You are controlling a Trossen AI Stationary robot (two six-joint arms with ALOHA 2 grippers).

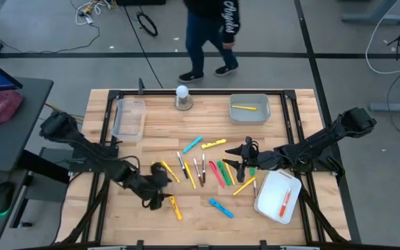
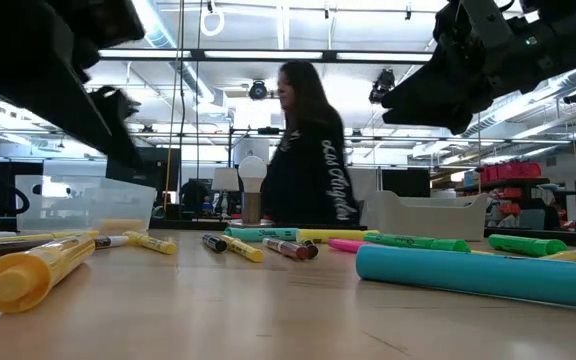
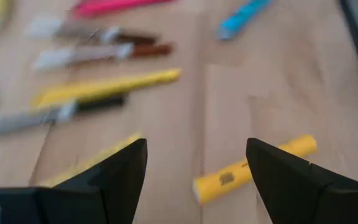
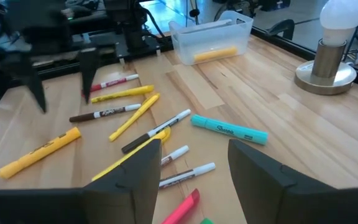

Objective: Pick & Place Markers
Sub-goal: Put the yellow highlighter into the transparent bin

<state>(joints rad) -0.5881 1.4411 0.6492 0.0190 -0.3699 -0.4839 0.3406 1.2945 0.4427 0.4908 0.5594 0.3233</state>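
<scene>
both jaws open and empty over the scattered markers (image 1: 201, 169)

our left gripper (image 1: 160, 187) hovers just beside a yellow marker (image 1: 175, 207), jaws wide; our right gripper (image 1: 240, 161) gapes near the same marker pile, held idle above the table.

Wooden table (image 1: 207, 212) with scattered markers (image 1: 201, 165), trays (image 1: 249, 109)

A person in a dark hoodie (image 1: 210, 21) walks past the far edge of the wooden counter (image 1: 158, 132), where a white bulb on a round base (image 1: 183, 97) stands between two trays.
</scene>
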